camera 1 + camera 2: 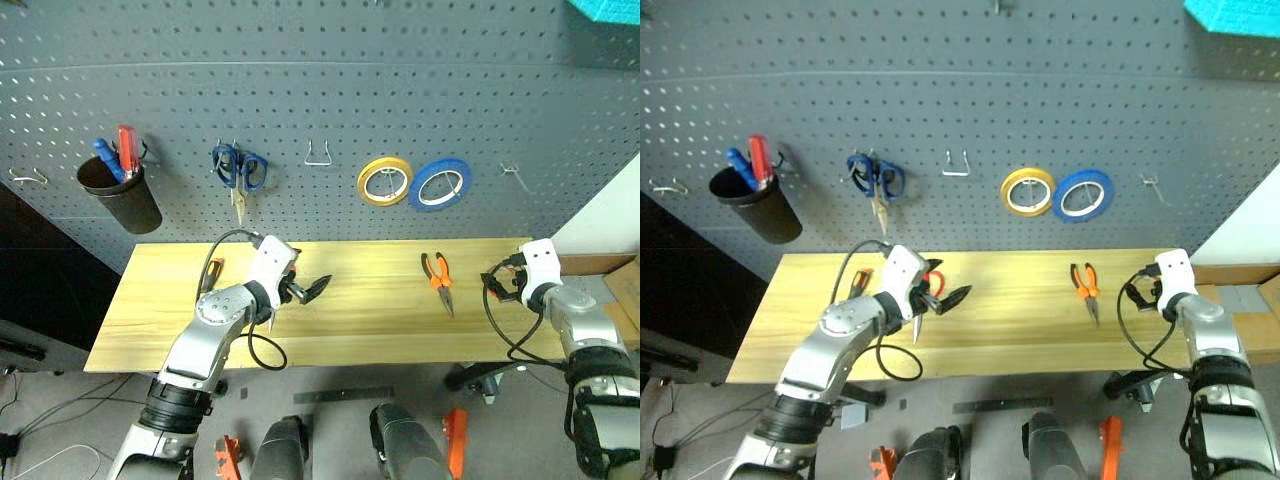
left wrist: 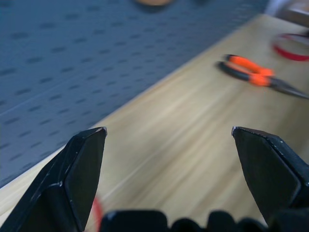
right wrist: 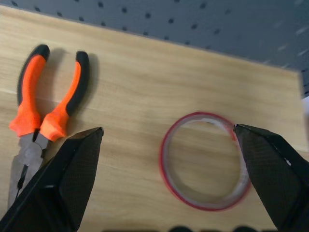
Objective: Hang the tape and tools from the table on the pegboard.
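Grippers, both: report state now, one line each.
Left gripper: open, holding nothing, above the table.
Right gripper: open, holding nothing, over the red tape ring.

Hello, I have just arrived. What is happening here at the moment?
A humanoid robot is about to hang items on the pegboard. Both grippers are open and empty. The right gripper hovers over the red tape, beside the pliers, on the table. The left gripper is above the table near the red-handled scissors.
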{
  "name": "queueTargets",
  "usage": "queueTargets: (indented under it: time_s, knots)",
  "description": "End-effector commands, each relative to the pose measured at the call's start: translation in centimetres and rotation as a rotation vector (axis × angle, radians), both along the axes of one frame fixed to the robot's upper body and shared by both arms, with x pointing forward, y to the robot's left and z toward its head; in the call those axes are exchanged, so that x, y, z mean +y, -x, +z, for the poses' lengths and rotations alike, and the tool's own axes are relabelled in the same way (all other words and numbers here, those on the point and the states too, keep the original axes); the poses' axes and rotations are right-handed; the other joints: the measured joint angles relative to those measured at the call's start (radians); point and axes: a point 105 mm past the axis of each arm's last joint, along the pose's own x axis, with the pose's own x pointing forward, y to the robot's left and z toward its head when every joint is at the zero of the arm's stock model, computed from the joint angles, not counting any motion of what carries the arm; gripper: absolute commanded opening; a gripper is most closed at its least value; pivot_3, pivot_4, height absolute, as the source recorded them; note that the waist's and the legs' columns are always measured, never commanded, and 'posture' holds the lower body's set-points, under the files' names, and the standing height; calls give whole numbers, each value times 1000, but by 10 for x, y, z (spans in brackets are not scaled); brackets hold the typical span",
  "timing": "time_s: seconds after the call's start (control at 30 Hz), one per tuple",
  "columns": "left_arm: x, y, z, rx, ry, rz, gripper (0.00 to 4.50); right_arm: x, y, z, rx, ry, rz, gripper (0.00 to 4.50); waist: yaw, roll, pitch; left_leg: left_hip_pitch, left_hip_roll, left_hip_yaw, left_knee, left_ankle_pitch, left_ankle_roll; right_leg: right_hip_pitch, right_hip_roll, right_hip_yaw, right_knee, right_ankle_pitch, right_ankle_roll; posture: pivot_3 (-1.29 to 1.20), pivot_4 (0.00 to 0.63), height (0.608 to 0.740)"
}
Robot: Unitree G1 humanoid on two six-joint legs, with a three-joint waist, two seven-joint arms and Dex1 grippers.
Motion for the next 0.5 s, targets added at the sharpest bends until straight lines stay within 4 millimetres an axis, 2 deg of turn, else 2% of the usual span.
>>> queueTargets:
  time_s: [0.03, 0.33, 0.43, 0.5]
  knots:
    - [-27, 10, 26, -75, -14, -170, 4476, -13, -5, 5, 49, 13, -8, 4500, 1, -1, 12, -1, 0, 0, 0, 0, 0, -1, 0, 0, 0, 0, 0, -122, 307, 740]
    - [-53, 18, 46, -103, -11, -331, 4476, -20, -3, -4, 188, 29, -22, 4500, 8, -3, 57, -4, 0, -1, 0, 0, 0, -3, 0, -1, 0, 0, 0, -69, 340, 740]
    - [-55, 17, 49, -111, -15, -342, 4500, -18, 0, -10, 240, 63, 7, 3889, 10, -3, 62, -5, 0, -1, 0, 0, 0, -4, 0, -1, 0, 0, 0, -51, 340, 740]
    - [-56, 17, 51, -112, -14, -346, 4500, -15, 2, -13, 265, 71, 26, 3201, 14, -2, 64, -5, 0, -2, 0, 0, 0, -4, 0, -2, 0, 0, 0, -43, 341, 740]
